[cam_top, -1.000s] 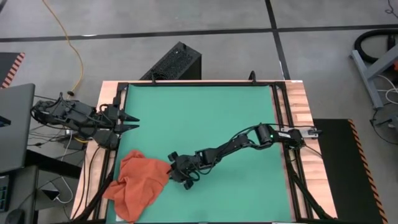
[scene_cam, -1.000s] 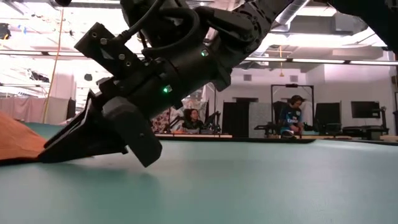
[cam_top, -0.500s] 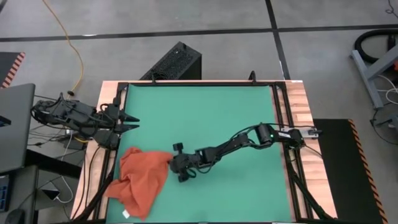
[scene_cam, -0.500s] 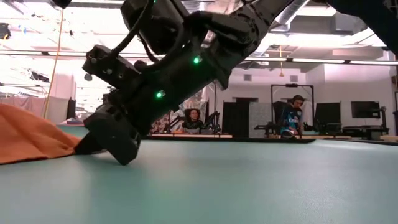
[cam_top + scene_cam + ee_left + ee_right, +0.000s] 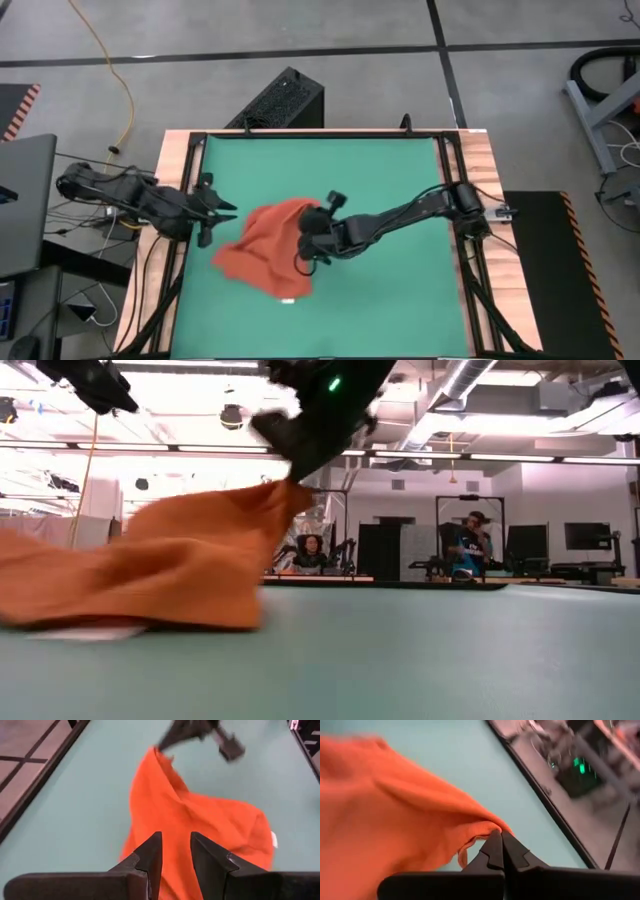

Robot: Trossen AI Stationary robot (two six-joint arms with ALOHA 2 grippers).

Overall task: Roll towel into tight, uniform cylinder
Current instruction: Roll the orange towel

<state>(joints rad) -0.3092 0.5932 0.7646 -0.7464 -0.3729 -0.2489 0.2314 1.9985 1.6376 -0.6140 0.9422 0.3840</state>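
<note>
The orange-red towel [image 5: 268, 250] lies bunched on the green mat [image 5: 380, 170], left of the middle. Its white tag [image 5: 287, 298] is at its near edge. My right gripper [image 5: 312, 230] is at the towel's right side, shut on it and holding that part up as a peak [image 5: 280, 490]. The rest of the towel [image 5: 130, 585] sags to the mat. My left gripper [image 5: 228, 213] hovers open just left of the towel, its fingers [image 5: 152, 851] pointing at the cloth [image 5: 190, 820] with nothing between them. My right gripper pinches a gathered bit of the towel's edge [image 5: 487, 827] between its two shut fingers, only at their tips. It comes from the table's right, slanting down. That part is lifted clear of the mat. The cloth falls away from it in a slope, with its lower part on the mat.
A dark rail and wooden border [image 5: 460, 200] frame the mat. A black box [image 5: 283, 100] stands beyond the far edge, and a laptop [image 5: 25, 205] sits off the left side. The mat is bare to the right and far side. People sit in the room behind [image 5: 470, 545].
My right gripper has shut on the towel's right edge, then risen and drawn back toward the table's middle. It has dragged the towel off the near-left corner and pulled one part up into a peak. My left gripper has reached out toward the towel.
</note>
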